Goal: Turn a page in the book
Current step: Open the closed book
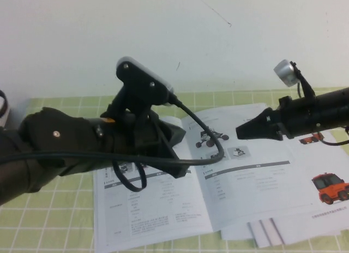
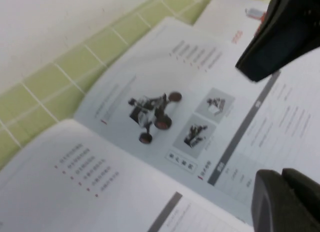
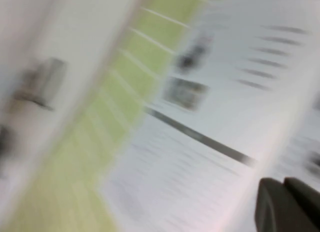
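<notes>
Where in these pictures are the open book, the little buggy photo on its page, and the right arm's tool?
book [image 1: 163,209]: high view, lower left-hand page.
buggy photo [image 2: 152,113]: left wrist view, the buggy's body.
right tool [image 1: 240,132]: high view, its shut tip above the right-hand page.

The left arm [image 1: 60,146] reached in from the left side of the high view, low and nearly level, with its wrist camera standing up on top. The left gripper [image 1: 172,136] was at the arm's front end, near the middle of the view. The right arm [image 1: 319,114] came in from the right side, also nearly level. The right gripper [image 1: 240,131] pointed toward the left one, apart from it, its fingers closed together to a tip and holding nothing.
</notes>
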